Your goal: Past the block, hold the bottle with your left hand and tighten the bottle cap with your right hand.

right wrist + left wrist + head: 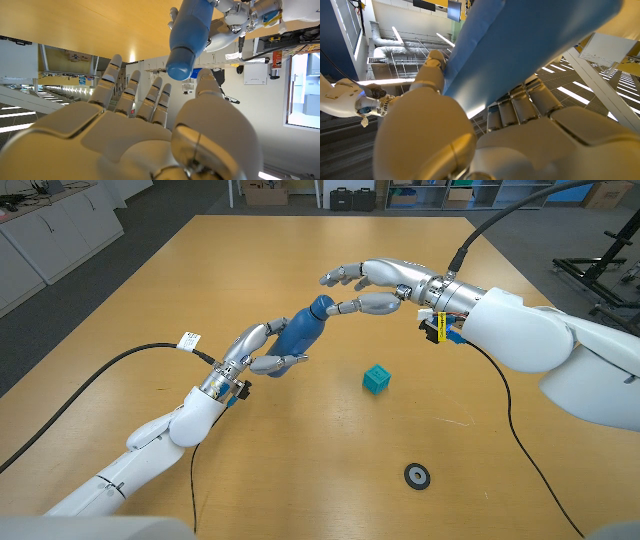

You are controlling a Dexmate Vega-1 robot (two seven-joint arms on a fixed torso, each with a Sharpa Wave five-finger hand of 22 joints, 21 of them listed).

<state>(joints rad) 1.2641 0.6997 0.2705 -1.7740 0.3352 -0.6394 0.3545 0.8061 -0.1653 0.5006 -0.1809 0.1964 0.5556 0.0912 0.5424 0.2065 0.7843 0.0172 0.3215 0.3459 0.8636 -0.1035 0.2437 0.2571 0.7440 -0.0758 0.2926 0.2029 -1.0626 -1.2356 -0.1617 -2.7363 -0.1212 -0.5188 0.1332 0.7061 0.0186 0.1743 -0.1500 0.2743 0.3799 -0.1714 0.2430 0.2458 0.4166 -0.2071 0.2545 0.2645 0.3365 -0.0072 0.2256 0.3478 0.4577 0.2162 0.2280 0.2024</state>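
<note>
My left hand (252, 352) grips a blue bottle (300, 328) by its lower body and holds it tilted above the table, top end pointing toward my right hand. The same bottle (530, 45) crosses the left wrist view, clasped by the left hand (470, 135). My right hand (375, 285) hovers at the bottle's top with fingers spread, thumb just below the cap end (322, 304). In the right wrist view the blue cap end (180, 67) sits between the thumb and fingers of the right hand (135, 130), with a gap around it. A teal block (376, 379) lies nearer the robot.
A small black ring (417, 475) lies on the wooden table (300, 470) toward the front right. Black cables run along both arms. Cabinets and boxes stand beyond the table's far edge.
</note>
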